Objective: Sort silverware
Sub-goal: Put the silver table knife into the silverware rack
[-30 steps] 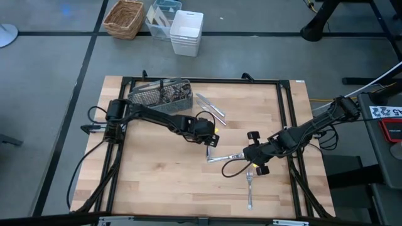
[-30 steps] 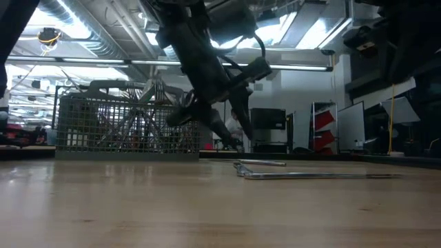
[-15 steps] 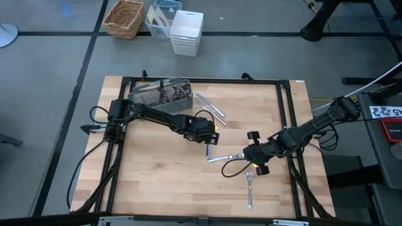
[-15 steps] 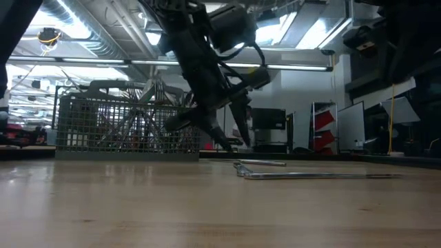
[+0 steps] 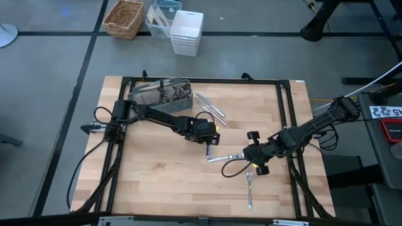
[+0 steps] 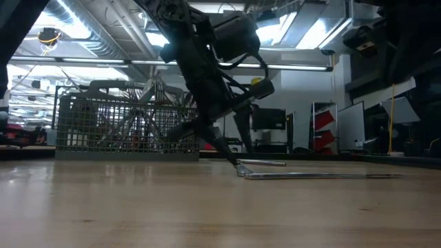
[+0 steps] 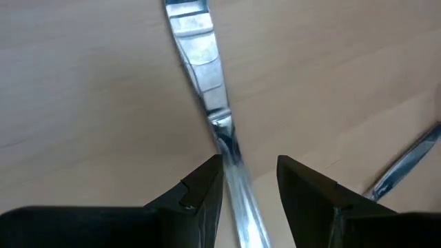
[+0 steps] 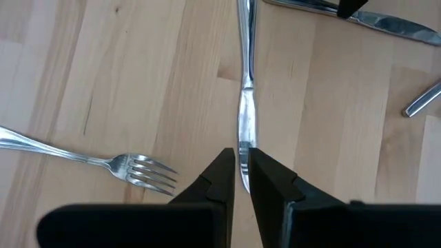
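My left gripper (image 5: pixel 209 139) (image 7: pixel 249 165) stands open, low over the middle of the table. Its fingers are on either side of a silver knife (image 7: pixel 207 76) (image 5: pixel 209 149) that lies flat on the wood. A second knife (image 5: pixel 226 157) (image 8: pixel 246 110) lies crosswise just nearer. My right gripper (image 5: pixel 250 158) (image 8: pixel 241 160) hovers shut above that knife's right end, holding nothing. A fork (image 5: pixel 249 188) (image 8: pixel 131 167) lies near the front edge. The mesh caddy (image 5: pixel 160 95) (image 6: pixel 124 127) at the far left holds more silverware. My left gripper straddles the knife just past its narrow neck (image 7: pixel 224 141). Its fingers (image 6: pixel 233 157) slant down from the table's left, with their tips at the table top. The knife lies flat on the table. I cannot tell whether the fingers touch it.
Loose silverware pieces (image 5: pixel 210 107) lie right of the caddy. A black frame (image 5: pixel 286 113) runs around the table top. Beyond the far edge stand a wicker basket (image 5: pixel 124 17) and a white bin (image 5: pixel 186 31). Bare wood lies at the near left.
My left gripper has come down toward the knife until its fingertips reach the table top, rolling a little as it sank. Its fingers have stayed open. The knives and the fork have not moved.
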